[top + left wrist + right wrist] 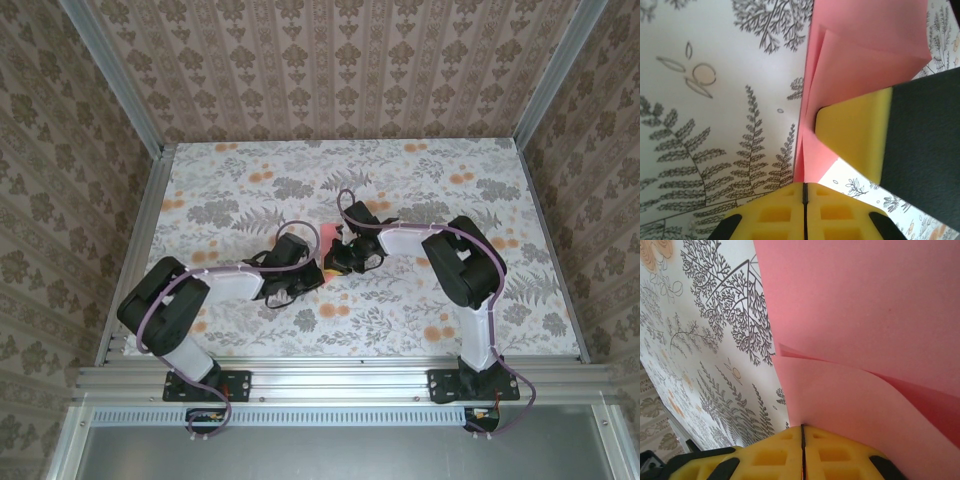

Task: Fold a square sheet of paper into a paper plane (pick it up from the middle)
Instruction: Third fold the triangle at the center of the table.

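Note:
The pink-red sheet of paper (328, 237) lies on the middle of the table under both grippers, bent into loose layers. Its full outline is hidden by the grippers, so I cannot tell how narrow it is. My left gripper (316, 270) is shut on the paper's lower edge. In the left wrist view the yellow pads (775, 212) are pressed together on the paper (860, 55). The right gripper's yellow finger (855, 132) rests against the sheet there. My right gripper (337, 254) is shut on another edge, with pink layers (865, 315) curving above its pads (775, 455).
The table (250, 170) has a white cloth printed with grey ferns and small orange flowers. Patterned walls and aluminium posts (118, 80) close in the back and both sides. Both arms reach in from the near edge and meet at the centre.

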`<state>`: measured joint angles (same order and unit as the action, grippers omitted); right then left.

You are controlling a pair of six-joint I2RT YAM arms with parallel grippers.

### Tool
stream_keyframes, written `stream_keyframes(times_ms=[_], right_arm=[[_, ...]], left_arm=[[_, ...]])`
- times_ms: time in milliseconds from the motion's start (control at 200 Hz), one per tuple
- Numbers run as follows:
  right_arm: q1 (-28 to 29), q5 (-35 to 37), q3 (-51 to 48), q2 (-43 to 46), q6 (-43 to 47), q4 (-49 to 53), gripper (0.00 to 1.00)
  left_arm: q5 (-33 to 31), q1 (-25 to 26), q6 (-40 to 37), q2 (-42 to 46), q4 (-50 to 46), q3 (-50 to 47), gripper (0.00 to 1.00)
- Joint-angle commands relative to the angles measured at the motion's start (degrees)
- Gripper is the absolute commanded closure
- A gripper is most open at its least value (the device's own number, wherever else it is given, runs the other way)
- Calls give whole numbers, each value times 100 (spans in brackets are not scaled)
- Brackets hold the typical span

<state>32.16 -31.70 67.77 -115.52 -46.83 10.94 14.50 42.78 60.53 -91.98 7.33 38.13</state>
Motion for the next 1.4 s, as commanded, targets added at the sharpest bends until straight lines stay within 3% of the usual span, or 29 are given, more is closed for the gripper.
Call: stream_keyframes(times_ms=[0, 400, 755, 1100, 1395], right_arm=[[-8, 445, 2, -295, -245, 325, 91], [-74, 298, -49, -292, -335, 214, 91], [-396, -588, -163, 442, -180, -950, 87], [-221, -295, -931, 726, 364, -802, 89], [-164, -263, -776, 369, 534, -685, 89]], left_arm=[[123, 61, 299, -106, 462, -48, 94], [-88, 76, 301, -338, 146, 44, 97], [-468, 133, 333, -452, -853, 176, 99], [-482, 155, 615, -640, -981, 209, 100], [-482, 165, 652, -687, -1231, 304, 100]])
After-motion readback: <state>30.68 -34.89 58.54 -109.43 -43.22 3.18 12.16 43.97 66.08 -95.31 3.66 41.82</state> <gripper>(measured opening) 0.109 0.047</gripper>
